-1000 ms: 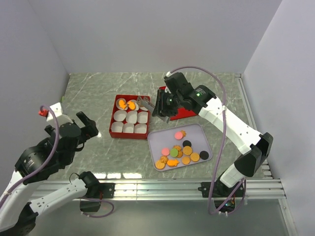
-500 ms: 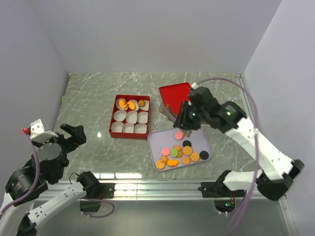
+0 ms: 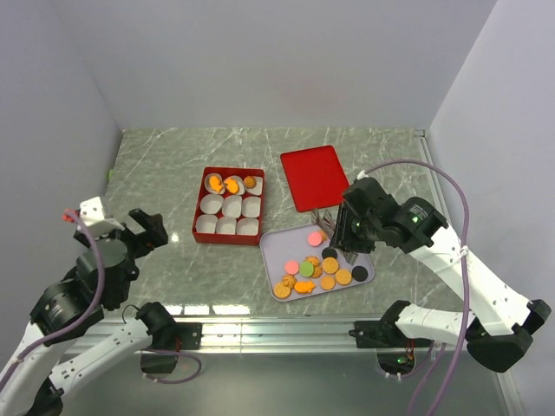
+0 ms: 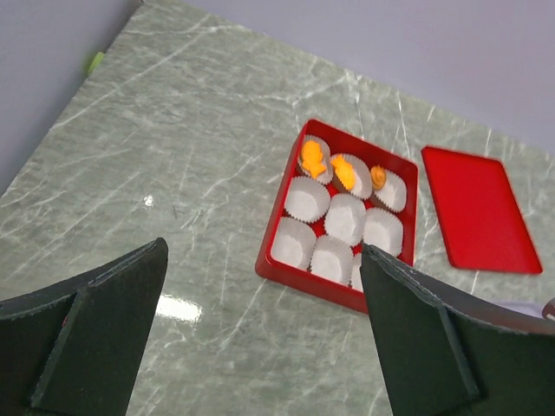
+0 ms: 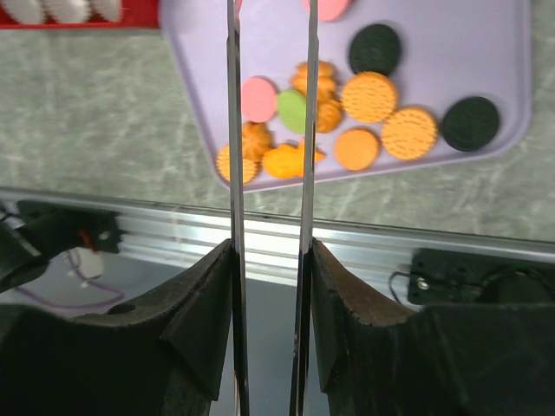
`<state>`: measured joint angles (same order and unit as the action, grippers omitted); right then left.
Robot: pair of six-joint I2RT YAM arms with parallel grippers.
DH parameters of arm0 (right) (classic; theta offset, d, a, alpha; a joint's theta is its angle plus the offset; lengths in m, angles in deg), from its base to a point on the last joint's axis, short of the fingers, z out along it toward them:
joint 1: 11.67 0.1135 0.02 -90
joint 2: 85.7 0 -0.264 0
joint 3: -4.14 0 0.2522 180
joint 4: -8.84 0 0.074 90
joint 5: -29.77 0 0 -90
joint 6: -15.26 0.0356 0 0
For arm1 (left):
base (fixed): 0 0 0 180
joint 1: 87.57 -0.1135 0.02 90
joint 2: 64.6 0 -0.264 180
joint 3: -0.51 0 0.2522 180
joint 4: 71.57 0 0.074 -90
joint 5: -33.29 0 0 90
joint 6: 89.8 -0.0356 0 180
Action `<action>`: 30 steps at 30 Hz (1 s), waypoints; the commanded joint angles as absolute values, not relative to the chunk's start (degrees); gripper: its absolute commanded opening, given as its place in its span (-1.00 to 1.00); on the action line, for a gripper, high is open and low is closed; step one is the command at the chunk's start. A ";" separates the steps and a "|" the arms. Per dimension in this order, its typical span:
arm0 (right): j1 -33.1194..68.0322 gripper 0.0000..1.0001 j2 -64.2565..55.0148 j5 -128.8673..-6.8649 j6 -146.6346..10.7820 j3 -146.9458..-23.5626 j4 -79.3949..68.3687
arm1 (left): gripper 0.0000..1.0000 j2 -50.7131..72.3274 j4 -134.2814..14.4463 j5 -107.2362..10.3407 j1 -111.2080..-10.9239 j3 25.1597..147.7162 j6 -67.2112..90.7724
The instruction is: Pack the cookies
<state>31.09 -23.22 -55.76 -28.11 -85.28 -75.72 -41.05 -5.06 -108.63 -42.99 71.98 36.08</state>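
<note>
The cookies [image 3: 317, 269], orange, pink, green and black, lie on a lavender tray [image 3: 276, 243]; they also show in the right wrist view [image 5: 373, 97]. Three orange cookies [image 3: 231, 184] sit in the far row of paper cups of the red box [image 3: 198, 227], seen too from the left wrist [image 4: 342, 171]. My right gripper [image 3: 347, 229] [image 5: 270, 260] is shut on metal tongs [image 5: 232, 130], whose tips hang over the tray's far edge beside a pink cookie [image 3: 314, 237]. My left gripper [image 3: 147, 230] [image 4: 263, 251] is open and empty, left of the box.
The red lid [image 3: 315, 178] lies flat behind the tray and right of the box. Grey walls close in on three sides. An aluminium rail [image 3: 286, 331] runs along the near edge, where the arm bases sit.
My right arm swung the tongs from over the box back to the tray's far edge. A third orange cookie now shows in the box's far row. The left arm shifted slightly.
</note>
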 commanded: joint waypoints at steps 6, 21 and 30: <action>31.40 -0.11 -23.65 -54.33 -29.12 -80.11 -76.02 | 0.99 -36.65 -12.28 -104.96 -42.83 69.29 30.44; 31.48 -0.04 -17.24 -55.74 -31.58 -80.28 -73.12 | 0.99 -32.35 -20.28 -98.56 -42.92 64.01 26.66; 31.75 0.01 -12.41 -55.57 -34.05 -81.60 -72.06 | 0.95 -24.70 -27.13 -79.30 -57.41 63.84 22.35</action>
<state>31.22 -12.95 -56.28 -32.50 -79.79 -73.97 -25.05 -21.65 -88.61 -52.89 64.07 25.28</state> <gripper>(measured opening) 0.506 0.980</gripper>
